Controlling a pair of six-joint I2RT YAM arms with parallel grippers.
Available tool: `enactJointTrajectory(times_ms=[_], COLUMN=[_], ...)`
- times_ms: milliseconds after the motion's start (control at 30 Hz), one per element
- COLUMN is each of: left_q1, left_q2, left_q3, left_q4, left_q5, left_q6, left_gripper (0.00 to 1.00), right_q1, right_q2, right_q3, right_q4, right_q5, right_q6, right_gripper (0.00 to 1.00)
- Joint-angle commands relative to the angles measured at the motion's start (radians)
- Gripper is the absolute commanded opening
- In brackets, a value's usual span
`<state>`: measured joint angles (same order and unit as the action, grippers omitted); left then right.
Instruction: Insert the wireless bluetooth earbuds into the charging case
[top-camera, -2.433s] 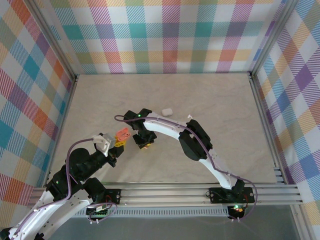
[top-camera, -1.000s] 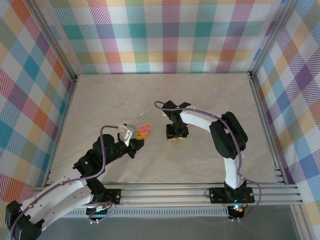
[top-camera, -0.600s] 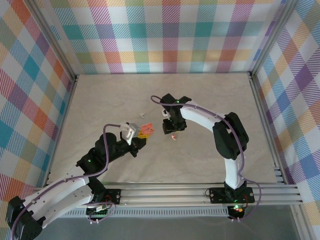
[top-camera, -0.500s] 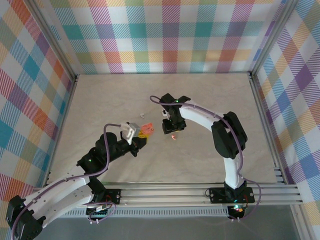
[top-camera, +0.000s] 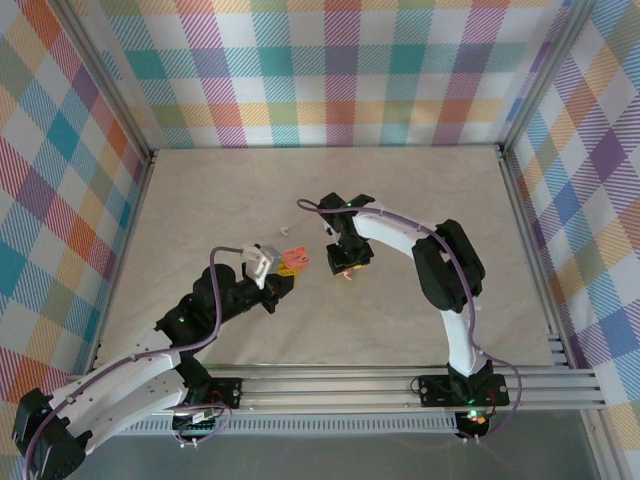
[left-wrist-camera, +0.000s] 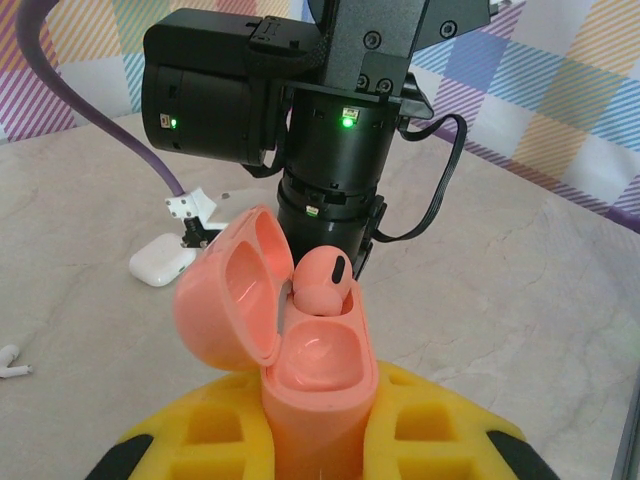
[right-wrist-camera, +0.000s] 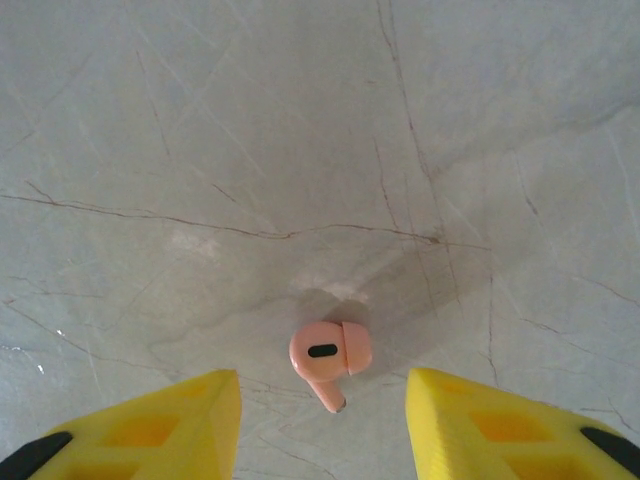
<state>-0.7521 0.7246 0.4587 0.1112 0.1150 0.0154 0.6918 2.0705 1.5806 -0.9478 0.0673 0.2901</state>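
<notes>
1. Left wrist camera: my left pincer (left-wrist-camera: 318, 445) is clamped on the lower body of the salmon-pink charging case (left-wrist-camera: 318, 375). I hold it upright with the lid swung back to one side, so the wells face up and can be reached from above.
2. One pink bud, the seated earbud (left-wrist-camera: 322, 283), sits head-up at the far side of the case. The nearer well looks empty to me, which I take as the slot left to fill.
3. Right wrist camera: my right pincer (right-wrist-camera: 322, 410) is open, with a yellow finger on either side of the loose earbud (right-wrist-camera: 328, 352). Neither finger touches it.
4. That bud lies on its side on the table (right-wrist-camera: 200, 150), with its stem angled toward my fingers. I judge I am centred over it so that closing pinches it across the head.
5. From the top external camera my two pincers are near each other, so the carry to the held case should be short.
6. A white case (left-wrist-camera: 162, 266) and a white earbud (left-wrist-camera: 12, 362) lie on the table beyond, well apart from this pink set.
7. The bud is small and rounded, so it could slip from my fingers, and its stem must point down to seat.
</notes>
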Motion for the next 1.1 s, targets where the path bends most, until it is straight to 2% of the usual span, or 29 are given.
enactJointTrajectory(times_ms=[0,600,1067], left_q1=[-0.009,-0.009,-0.009], left_q2=[-0.008,-0.030,-0.029], left_q3=[0.017,0.013,0.015], left_q4=[0.033,0.011,0.012], left_q5=[0.010,-0.003,-0.001], left_q6=[-0.001,0.002,0.001], left_gripper=[0.00,0.00,0.00], right_q1=[-0.008,-0.008,-0.008], right_q2=[0.032,0.091,0.078], right_q3=[0.029,0.050,0.058], right_q4=[-0.025,-0.050,-0.056], right_q5=[-0.013,-0.005,0.004], right_q6=[-0.011,0.009,0.021], right_gripper=[0.48,0.43,0.28])
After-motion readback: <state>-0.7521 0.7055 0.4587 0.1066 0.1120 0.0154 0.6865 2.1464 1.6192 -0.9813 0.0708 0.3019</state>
